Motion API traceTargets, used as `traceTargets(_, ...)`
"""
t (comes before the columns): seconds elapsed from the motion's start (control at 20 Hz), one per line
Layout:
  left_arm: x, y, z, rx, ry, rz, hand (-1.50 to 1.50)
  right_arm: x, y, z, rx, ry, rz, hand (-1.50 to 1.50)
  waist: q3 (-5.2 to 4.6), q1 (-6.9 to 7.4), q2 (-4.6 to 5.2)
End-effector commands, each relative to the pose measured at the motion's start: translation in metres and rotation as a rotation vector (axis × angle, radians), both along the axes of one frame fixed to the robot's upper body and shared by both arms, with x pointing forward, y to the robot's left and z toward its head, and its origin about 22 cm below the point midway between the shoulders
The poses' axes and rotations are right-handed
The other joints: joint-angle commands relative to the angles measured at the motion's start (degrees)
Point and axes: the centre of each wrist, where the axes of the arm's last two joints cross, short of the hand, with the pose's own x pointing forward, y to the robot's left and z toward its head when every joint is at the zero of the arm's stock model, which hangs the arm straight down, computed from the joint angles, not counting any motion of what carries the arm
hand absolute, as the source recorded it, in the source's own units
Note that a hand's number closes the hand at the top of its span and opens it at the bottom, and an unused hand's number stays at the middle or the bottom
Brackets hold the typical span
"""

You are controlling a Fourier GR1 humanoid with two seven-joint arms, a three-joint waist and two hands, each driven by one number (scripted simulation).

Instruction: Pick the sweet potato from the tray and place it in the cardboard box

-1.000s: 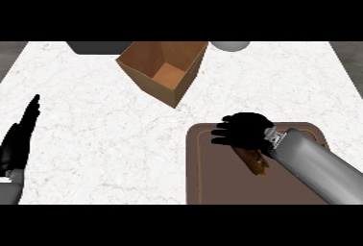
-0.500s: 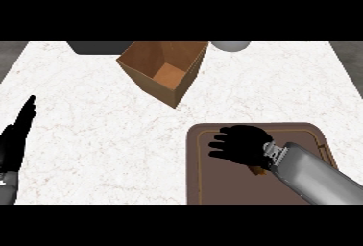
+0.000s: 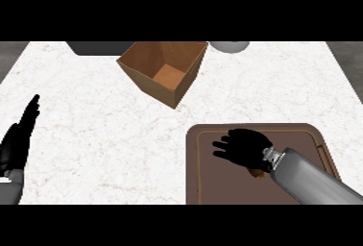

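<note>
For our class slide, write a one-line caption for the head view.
Right hand curls over the sweet potato on the brown tray; the open cardboard box waits beyond; left hand rests open.

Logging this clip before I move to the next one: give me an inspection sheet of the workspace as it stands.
Surface: white marbled counter.
Job's things: brown tray at lower right; open cardboard box at top centre, nothing seen inside; sweet potato, only an orange-brown sliver showing under the right hand.
Clutter: dark object and grey round object at the far edge.
Hands: right hand curled, over the tray; left hand resting open at the left edge.
Cables: nothing seen.
Surroundings: grey floor past the counter's edges.
</note>
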Motion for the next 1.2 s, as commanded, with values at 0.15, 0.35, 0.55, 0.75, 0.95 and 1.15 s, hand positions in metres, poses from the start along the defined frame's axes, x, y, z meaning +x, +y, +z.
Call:
traceTargets(0.15,0.015,-0.008,0.016,-0.003,-0.017,-0.001,0.0,0.01,-0.011,-0.018,0.104,-0.094,0.087,1.5,0.36,0.18,0.78)
traceTargets(0.35,0.002,0.0,0.007,-0.015,0.003,-0.008,0.0,0.022,0.004,-0.021,0.164,-0.16,0.122,1.5,0.35,0.47,0.76)
traceTargets(0.55,0.012,0.001,0.014,0.004,-0.018,-0.004,0.0,0.042,-0.032,-0.009,0.339,-0.215,-0.142,1.5,0.43,-0.09,1.12)
traceTargets(0.75,-0.002,0.001,-0.001,-0.013,-0.002,0.013,0.0,0.068,-0.091,0.009,0.641,-0.244,-0.614,1.5,0.66,-1.04,1.63)
traceTargets(0.95,0.004,-0.007,0.005,-0.013,-0.011,-0.018,0.0,0.091,-0.108,0.026,0.755,-0.437,-0.767,1.5,0.48,1.06,1.39)
traceTargets(1.15,-0.008,-0.006,0.006,0.008,-0.017,-0.023,0.0,0.108,-0.122,0.057,0.886,-0.54,-0.747,1.5,0.41,1.24,0.83)
